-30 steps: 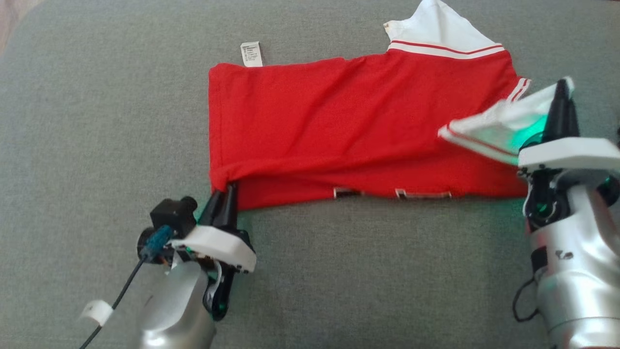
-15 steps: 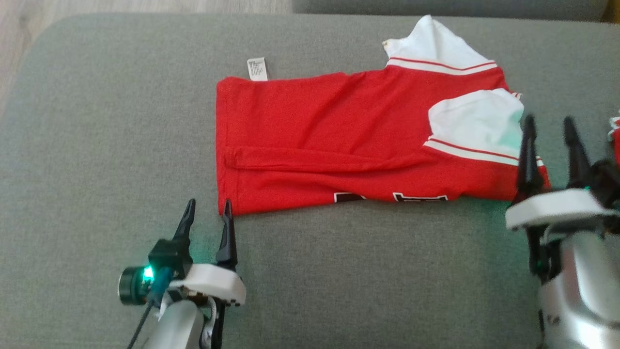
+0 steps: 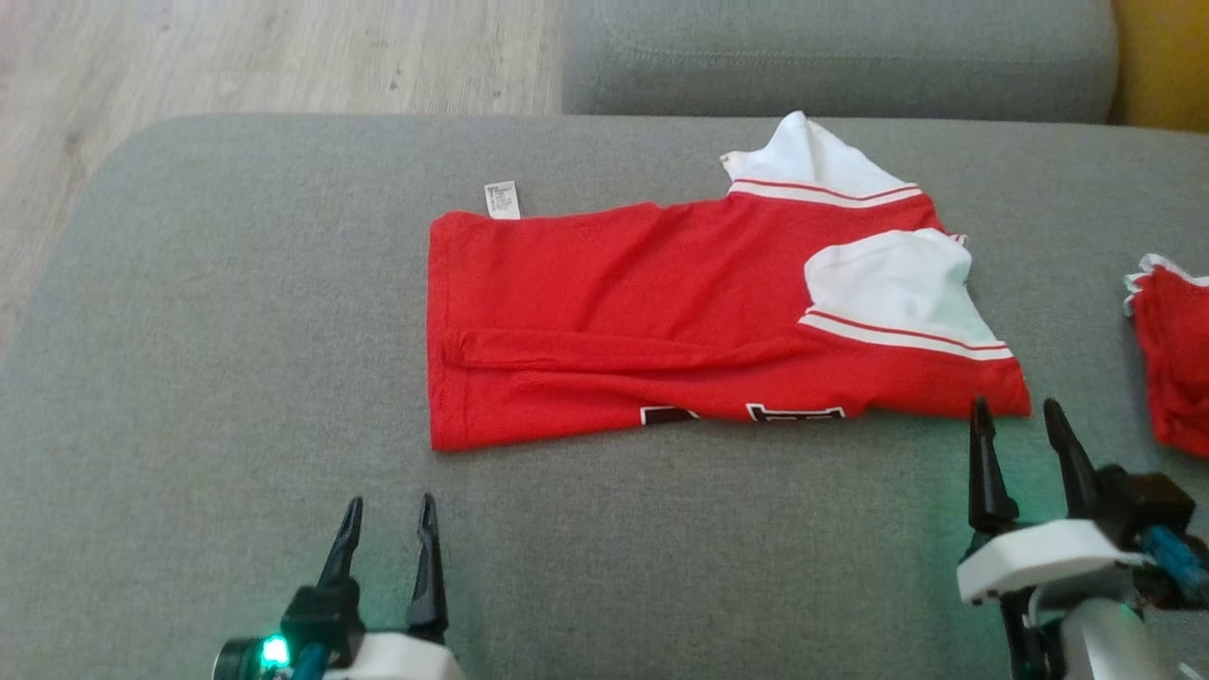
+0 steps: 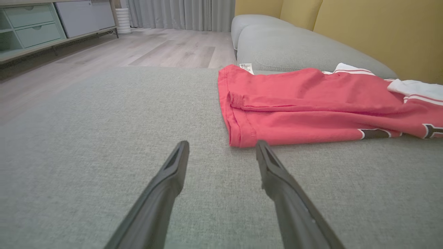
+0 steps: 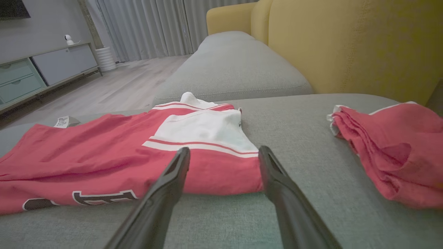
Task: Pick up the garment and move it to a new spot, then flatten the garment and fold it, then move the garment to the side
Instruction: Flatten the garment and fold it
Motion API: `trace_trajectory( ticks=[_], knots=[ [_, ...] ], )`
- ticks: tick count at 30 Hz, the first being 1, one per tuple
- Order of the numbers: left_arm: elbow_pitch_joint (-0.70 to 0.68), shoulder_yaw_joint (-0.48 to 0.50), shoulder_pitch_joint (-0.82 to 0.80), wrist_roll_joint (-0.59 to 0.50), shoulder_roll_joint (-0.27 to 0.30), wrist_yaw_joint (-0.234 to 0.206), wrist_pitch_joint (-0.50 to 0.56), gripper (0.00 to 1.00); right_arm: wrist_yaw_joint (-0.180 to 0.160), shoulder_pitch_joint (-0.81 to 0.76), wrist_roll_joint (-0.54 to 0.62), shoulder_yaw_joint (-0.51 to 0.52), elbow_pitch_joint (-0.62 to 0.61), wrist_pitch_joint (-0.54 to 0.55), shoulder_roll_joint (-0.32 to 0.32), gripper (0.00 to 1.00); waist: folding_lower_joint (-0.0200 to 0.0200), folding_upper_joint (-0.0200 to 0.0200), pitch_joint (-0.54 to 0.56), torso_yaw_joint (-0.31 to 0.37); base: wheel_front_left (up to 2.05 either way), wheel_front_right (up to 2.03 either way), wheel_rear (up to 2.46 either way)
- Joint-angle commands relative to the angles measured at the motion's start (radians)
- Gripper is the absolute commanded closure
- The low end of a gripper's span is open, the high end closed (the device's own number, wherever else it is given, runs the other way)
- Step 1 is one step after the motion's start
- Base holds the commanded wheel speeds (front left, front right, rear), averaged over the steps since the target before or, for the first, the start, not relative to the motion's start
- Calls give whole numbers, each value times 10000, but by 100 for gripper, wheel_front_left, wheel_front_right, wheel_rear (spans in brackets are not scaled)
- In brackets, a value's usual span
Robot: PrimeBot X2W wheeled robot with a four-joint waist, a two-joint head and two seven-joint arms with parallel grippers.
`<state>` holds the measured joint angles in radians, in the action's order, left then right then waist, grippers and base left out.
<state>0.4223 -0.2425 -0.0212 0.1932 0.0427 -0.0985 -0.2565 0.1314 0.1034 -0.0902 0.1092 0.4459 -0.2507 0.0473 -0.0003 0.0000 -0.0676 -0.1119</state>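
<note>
The shirt (image 3: 661,321) lies on the cushion (image 3: 189,378), folded into a band. Its long axis runs 9 to 3 o'clock in the head view, with the hem at 9 and the white-sleeved end at 3. Both grippers sit off its 6 o'clock edge, fingers spread and holding nothing. The left gripper (image 3: 390,501) is apart from the hem corner at its 12 to 1 o'clock. The right gripper (image 3: 1015,406) is nearer, tips just beside the sleeve-end corner. A lengthwise fold likely comes next.
</note>
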Motion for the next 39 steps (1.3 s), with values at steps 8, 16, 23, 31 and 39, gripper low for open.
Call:
trace_trajectory(
  ticks=[8, 16, 23, 31, 39],
  knots=[
    [-599, 435, 178, -161, 76, 89, -53, 0, -7, 53, -233, -250, -133, -110, 33, 0, 3, 0, 130, 60, 0, 0, 0],
    [-141, 63, -940, 538, 76, 606, -53, 0, -7, 676, -304, -668, -150, -110, 31, 0, 3, 0, -793, 249, 0, 0, 0],
    [720, 171, -2065, 1333, 76, 866, -53, 0, -7, 1148, -282, -823, -214, -110, 71, 0, 3, 0, -1525, 561, 0, 0, 0],
    [1236, 318, -2427, 1602, 76, 1274, -53, 0, -7, 1256, -350, -670, -250, -110, 133, 0, 3, 0, -1787, 712, 0, 0, 0],
    [1088, 355, -2544, 1573, 76, 1419, -53, 28, -7, 1399, -392, -640, -268, -110, 125, 0, 3, 0, -1901, 688, 0, 0, 0]
  ],
)
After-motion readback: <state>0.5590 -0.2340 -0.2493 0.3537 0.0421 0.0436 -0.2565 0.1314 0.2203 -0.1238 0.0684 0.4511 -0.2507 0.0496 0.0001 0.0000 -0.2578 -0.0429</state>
